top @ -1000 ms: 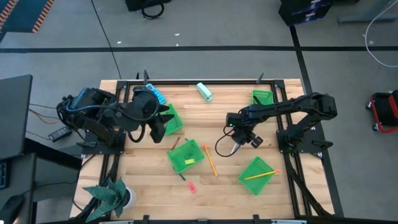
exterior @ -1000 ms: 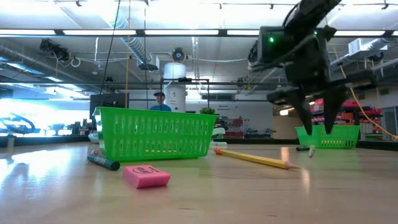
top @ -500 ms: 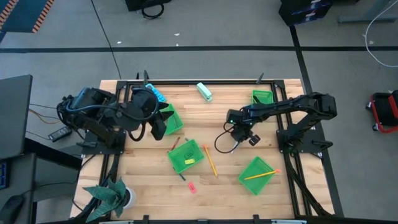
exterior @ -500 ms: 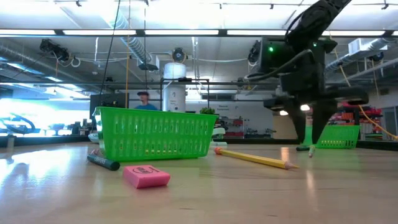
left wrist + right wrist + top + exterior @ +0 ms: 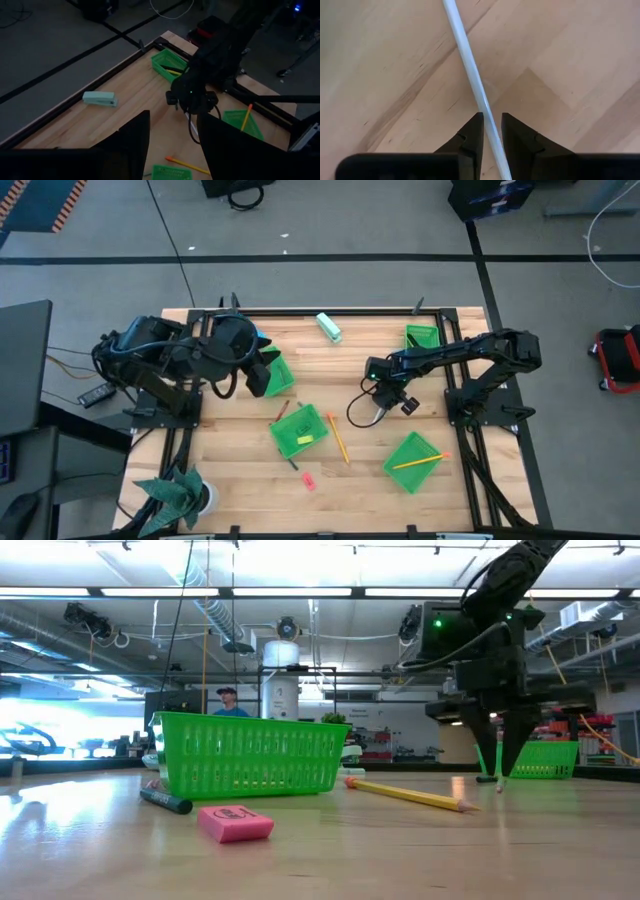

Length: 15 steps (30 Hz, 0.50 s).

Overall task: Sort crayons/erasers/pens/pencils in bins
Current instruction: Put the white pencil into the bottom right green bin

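My right gripper [image 5: 492,131] stands on the table right of centre [image 5: 385,393], closing around a pale white pencil [image 5: 470,65] that lies flat on the wood. My left gripper [image 5: 172,145] is open and hovers over the far-left green bin [image 5: 280,370]. Three more green bins show: a centre one [image 5: 300,430] with a yellow eraser inside, a near-right one [image 5: 415,462] with an orange pencil resting across it, and a far-right one [image 5: 423,335]. On the table lie an orange pencil [image 5: 338,438], a pink eraser [image 5: 235,823], and a dark stick [image 5: 166,801] beside it. My right gripper has the white pencil's shaft [image 5: 487,112] between its two fingers, which come from above, pointing down, and lie across it. The pencil rests flat on the table, and a long stretch of it runs out past the fingers. In the low view the fingertips [image 5: 497,772] reach the tabletop.
A teal-and-white block [image 5: 329,327] lies near the far edge and a blue calculator [image 5: 256,336] by the left arm. A potted plant [image 5: 180,495] stands at the near-left corner. The right arm's cable loops over the wood [image 5: 358,416]. A person [image 5: 229,700] shows beyond the table.
My right gripper has come down onto the table and its fingers have drawn together from part open around the white pencil. The pencil has stayed flat on the wood. My left gripper has shifted slightly toward the far edge over its bin.
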### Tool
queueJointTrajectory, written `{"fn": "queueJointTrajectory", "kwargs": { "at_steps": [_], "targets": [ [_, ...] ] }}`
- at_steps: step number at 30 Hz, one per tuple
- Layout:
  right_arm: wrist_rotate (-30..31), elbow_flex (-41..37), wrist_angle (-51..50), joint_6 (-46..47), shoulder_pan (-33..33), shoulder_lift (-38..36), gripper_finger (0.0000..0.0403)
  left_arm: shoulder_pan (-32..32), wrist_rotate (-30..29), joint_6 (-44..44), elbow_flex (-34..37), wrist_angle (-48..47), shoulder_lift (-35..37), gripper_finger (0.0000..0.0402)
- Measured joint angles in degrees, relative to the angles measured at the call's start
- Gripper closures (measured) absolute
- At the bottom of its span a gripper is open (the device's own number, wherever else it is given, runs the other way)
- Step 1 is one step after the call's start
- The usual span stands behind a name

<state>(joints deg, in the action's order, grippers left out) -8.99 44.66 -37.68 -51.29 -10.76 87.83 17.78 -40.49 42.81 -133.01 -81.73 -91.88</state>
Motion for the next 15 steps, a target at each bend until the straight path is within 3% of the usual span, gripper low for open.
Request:
{"fn": "queueJointTrajectory", "kwargs": {
  "at_steps": [15],
  "targets": [
    [-0.2,-3.6,3.6,1.4,0.0,-0.2,0.0329,0.1,0.7,0.1,0.0,0.1,0.0,0.0230]
  ]
}}
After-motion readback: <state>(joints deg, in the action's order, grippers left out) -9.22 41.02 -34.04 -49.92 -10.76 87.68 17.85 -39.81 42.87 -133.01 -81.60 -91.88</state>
